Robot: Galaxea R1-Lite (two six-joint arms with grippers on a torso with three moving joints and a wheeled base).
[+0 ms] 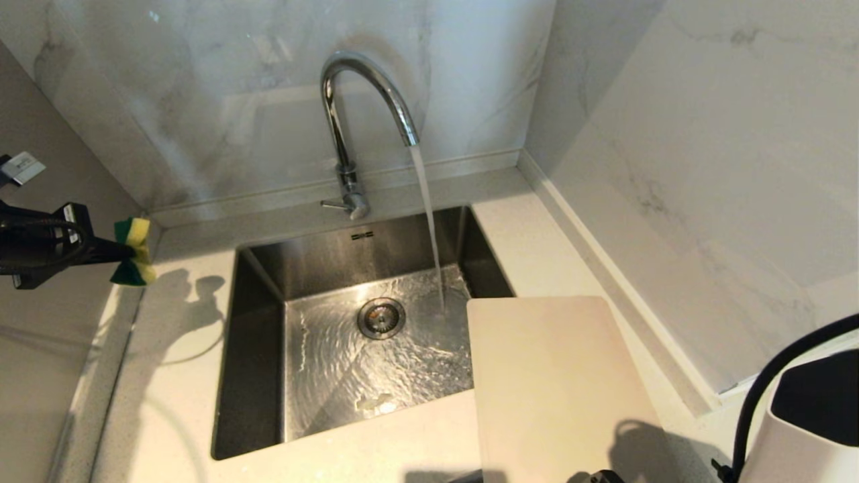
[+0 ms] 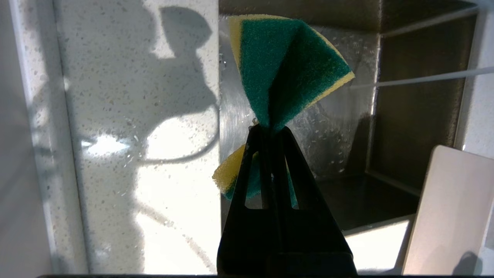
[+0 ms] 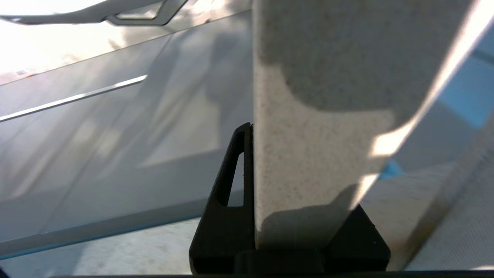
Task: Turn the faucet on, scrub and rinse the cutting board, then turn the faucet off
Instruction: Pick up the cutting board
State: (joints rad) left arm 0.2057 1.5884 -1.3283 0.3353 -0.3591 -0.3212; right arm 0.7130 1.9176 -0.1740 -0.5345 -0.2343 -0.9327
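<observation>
Marble corner, steel sink (image 1: 268,376), faucet (image 1: 349,134) at 12 o'clock running. Board (image 1: 557,389) at 4 o'clock overhangs the sink, right gripper (image 3: 252,162) clamped on its near edge. Left gripper (image 2: 270,133) at 9 o'clock pinches folded sponge (image 2: 285,65). Board looks stiff, light, slippery wet: grip the edge.

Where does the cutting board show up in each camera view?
Head view: cutting board lower right, overlapping the sink.
Left wrist view: pale slab at right edge.
Right wrist view: fills the centre, between the jaws.
Shared landmark: the sink, head and left wrist only.
</observation>
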